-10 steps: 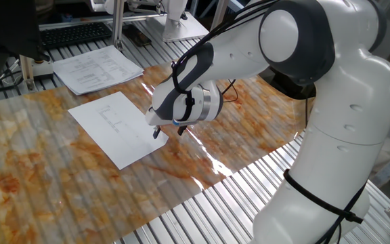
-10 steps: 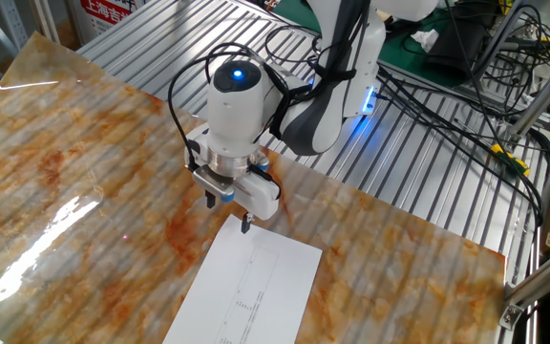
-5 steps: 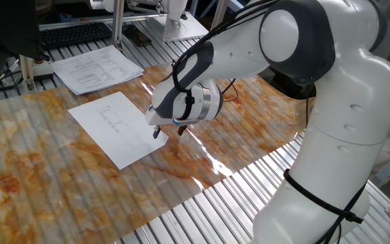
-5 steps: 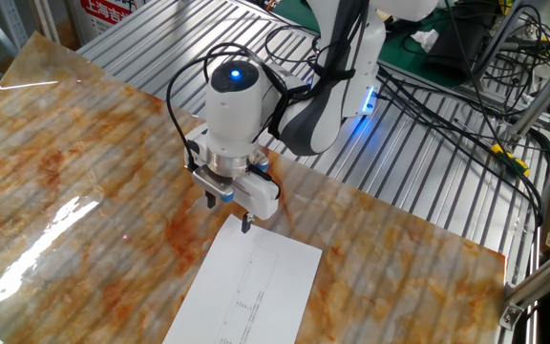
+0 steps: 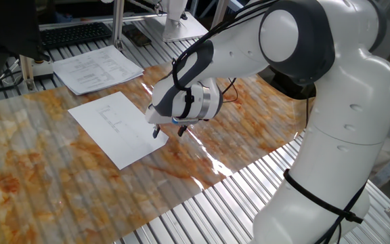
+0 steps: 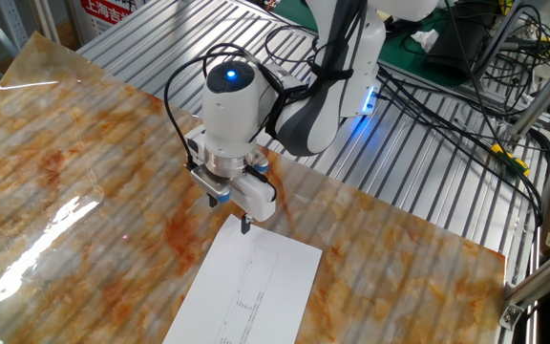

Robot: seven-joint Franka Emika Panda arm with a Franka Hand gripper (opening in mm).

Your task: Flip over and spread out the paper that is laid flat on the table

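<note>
The paper [image 5: 112,127] [image 6: 244,287] lies flat on the orange-and-grey marbled table [image 5: 39,176] [image 6: 74,162], its face with faint printed lines turned up. My gripper [image 5: 168,132] [image 6: 228,211] hangs just above the sheet's edge nearest the arm, pointing down. Its two dark fingers stand apart and open, with nothing between them. One fingertip [image 6: 246,226] is over the paper's corner, the other fingertip [image 6: 211,201] over bare table beside it.
A stack of densely printed pages [image 5: 97,68] lies at the back left, by a keyboard [image 5: 73,32]. Bare metal slats [image 5: 242,196] run along the near edge. Cables [image 6: 466,105] trail over the slats behind the arm.
The gripper has tilted very slightly; the paper has not moved.
</note>
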